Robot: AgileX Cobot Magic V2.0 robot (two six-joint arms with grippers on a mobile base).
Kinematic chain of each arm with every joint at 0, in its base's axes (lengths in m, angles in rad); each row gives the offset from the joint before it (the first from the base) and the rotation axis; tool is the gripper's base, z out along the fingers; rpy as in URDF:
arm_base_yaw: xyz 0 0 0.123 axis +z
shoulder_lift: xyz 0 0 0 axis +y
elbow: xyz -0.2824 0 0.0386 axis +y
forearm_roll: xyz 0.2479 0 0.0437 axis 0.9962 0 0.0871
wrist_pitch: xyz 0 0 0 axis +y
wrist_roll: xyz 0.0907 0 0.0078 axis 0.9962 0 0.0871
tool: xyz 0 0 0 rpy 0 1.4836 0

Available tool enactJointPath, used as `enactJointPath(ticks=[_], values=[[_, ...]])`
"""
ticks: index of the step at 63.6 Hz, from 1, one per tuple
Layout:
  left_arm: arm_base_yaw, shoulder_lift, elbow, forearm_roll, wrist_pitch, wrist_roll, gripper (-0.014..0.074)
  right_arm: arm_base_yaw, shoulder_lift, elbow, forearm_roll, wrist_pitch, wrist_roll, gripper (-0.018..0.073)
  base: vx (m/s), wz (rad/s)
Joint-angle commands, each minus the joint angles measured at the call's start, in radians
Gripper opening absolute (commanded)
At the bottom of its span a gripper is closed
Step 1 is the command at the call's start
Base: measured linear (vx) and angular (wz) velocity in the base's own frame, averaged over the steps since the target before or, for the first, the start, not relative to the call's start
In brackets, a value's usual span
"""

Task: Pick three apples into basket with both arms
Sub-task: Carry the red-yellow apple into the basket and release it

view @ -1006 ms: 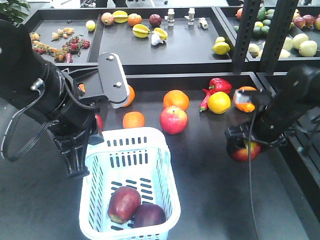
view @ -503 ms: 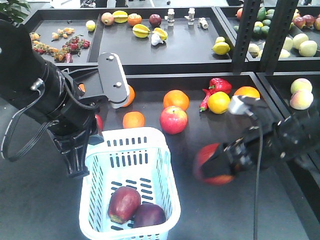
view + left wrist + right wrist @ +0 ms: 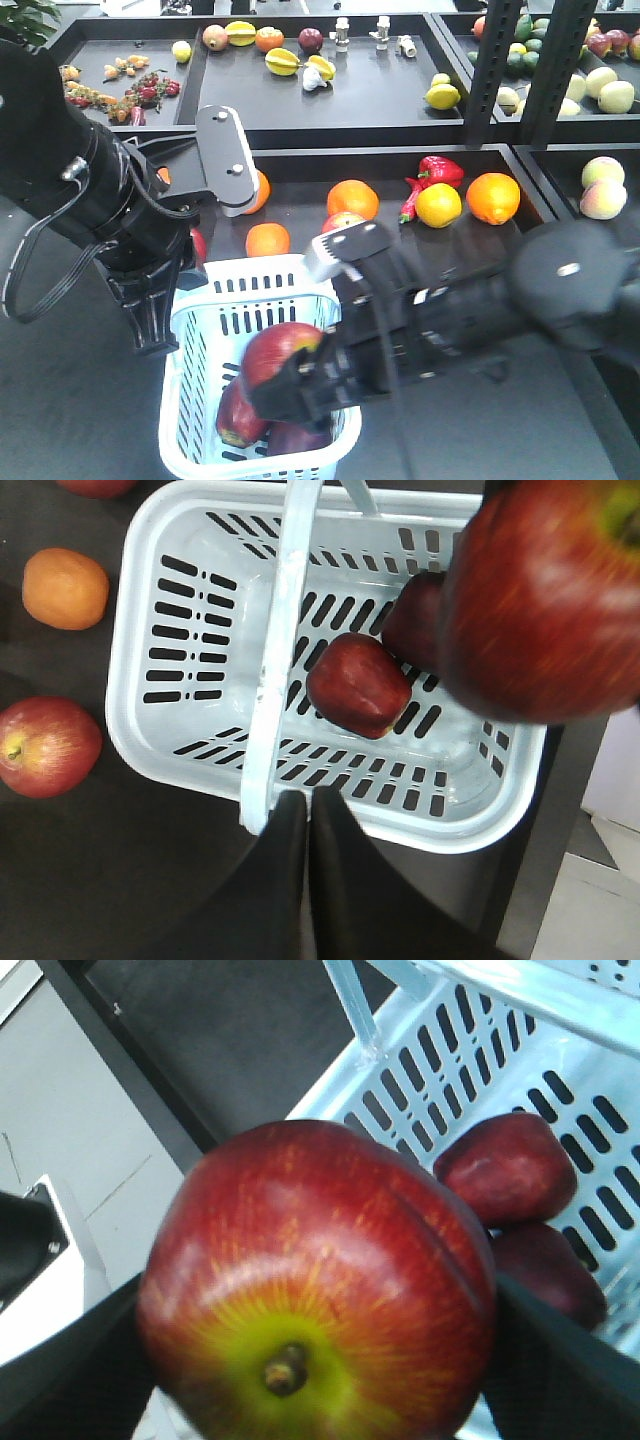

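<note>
The pale blue-white basket (image 3: 200, 320) stands at the front of the table, with two dark apples in it, a maroon one (image 3: 232, 420) and a near-purple one (image 3: 295, 437). My right gripper (image 3: 285, 385) is shut on a third red apple (image 3: 280, 355) with yellow flecks and holds it above the basket's inside. In the right wrist view that apple (image 3: 320, 1280) fills the space between the fingers of the right gripper (image 3: 320, 1355), above the two apples (image 3: 505, 1165) in the basket (image 3: 450, 1070). My left gripper (image 3: 307, 810) is shut on nothing, just outside the basket rim (image 3: 130, 630) beside the handle (image 3: 285, 630).
Behind the basket lie oranges (image 3: 267, 240) (image 3: 352, 198) (image 3: 492, 197), a lemon (image 3: 438, 204), a red pepper (image 3: 435, 172) and a lighter red apple (image 3: 345, 218) half hidden by my right arm. Trays of fruit line the back, and a black post (image 3: 495, 70) rises at the right.
My right arm has swung from the table's right side leftward with the apple in its gripper and now hangs over the basket. The left arm has not moved.
</note>
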State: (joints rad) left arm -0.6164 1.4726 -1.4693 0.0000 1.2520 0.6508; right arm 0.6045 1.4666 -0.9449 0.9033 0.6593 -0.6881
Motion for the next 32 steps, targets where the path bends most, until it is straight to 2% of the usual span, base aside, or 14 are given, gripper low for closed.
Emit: enactJointPath(ticks=[1,13,32], values=[[-0.002,-0.034,-0.025,0.0,-0.006,-0.01,-0.0006,0.023,0.005,-0.021,0.075,-0.093,0.014,0.0393,0.0,0.0],[-0.002,-0.034,-0.025,0.0,-0.006,-0.01,-0.0006,0.024,0.073,-0.021,0.091,-0.104,0.014,0.0438,0.0,0.0],[-0.002,-0.034,-0.025,0.0,-0.006,-0.01,-0.0006,0.023,0.134,-0.021,0.091,-0.106,0.014,0.0629,0.0,0.0]])
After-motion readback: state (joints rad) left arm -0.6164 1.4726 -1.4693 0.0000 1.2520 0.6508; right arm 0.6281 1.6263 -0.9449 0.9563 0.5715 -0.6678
